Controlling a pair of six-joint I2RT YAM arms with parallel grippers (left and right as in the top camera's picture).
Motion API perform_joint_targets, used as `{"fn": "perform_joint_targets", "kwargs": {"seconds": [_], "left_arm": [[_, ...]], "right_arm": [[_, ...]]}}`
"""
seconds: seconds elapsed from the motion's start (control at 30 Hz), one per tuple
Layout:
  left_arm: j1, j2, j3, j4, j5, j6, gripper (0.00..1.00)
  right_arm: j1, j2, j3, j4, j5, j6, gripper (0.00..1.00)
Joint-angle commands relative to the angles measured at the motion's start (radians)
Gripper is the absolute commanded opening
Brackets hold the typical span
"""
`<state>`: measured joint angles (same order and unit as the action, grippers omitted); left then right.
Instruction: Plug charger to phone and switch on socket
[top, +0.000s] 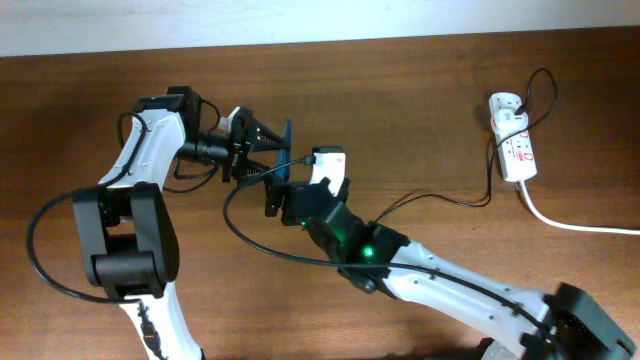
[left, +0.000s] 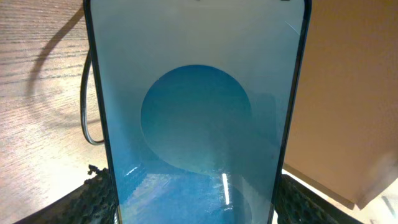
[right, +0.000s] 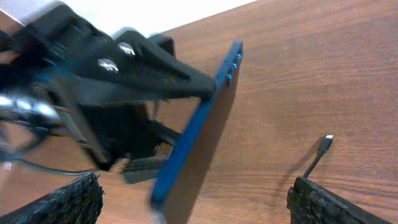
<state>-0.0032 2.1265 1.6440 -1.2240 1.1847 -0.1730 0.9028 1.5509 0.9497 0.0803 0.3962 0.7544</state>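
My left gripper (top: 272, 150) is shut on the phone (top: 286, 150) and holds it on edge above the table. The blue screen with a darker oval fills the left wrist view (left: 196, 112), between the two fingers (left: 196, 208). My right gripper (top: 292, 196) is open just in front of the phone. In the right wrist view the phone's lower end (right: 186, 155) hangs between the wide-apart fingers (right: 199, 198). The charger's black connector tip (right: 326, 142) lies free on the wood beside the right finger. Its cable (top: 440, 198) runs back to the white socket strip (top: 516, 150) at the far right, with the white adapter (top: 504, 103) on it.
The strip's thick white cord (top: 570, 224) leaves toward the right edge. A black cable loop (top: 250, 240) hangs from the right wrist's camera above the wooden table (top: 420, 110). The table's far edge meets a pale wall.
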Motion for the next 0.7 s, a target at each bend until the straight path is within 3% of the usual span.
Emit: {"fn": "perform_joint_targets", "kwargs": {"seconds": [0.0,0.07,0.2,0.33,0.43,0.5,0.67], "left_arm": [[0.003,0.005,0.021,-0.005,0.058,-0.006,0.49],[0.003,0.005,0.021,-0.004,0.058,-0.039,0.49],[0.003,0.005,0.021,0.001,0.050,-0.039,0.49],[0.003,0.005,0.021,0.008,0.050,-0.039,0.49],[0.003,0.005,0.021,0.011,0.043,-0.038,0.49],[0.003,0.005,0.021,0.011,0.015,-0.039,0.49],[0.003,0.005,0.021,0.011,0.013,-0.039,0.49]], "right_arm": [[0.041,0.011,0.010,0.035,0.202,-0.020,0.99],[0.056,0.047,0.010,0.068,0.238,-0.021,1.00],[0.066,0.109,0.010,0.164,0.233,-0.021,0.88],[0.066,0.145,0.010,0.229,0.156,-0.022,0.87],[0.065,0.145,0.011,0.261,0.154,-0.022,0.78],[0.064,0.146,0.012,0.269,0.154,-0.022,0.66],[0.058,0.220,0.065,0.299,0.131,-0.083,0.63]]}}
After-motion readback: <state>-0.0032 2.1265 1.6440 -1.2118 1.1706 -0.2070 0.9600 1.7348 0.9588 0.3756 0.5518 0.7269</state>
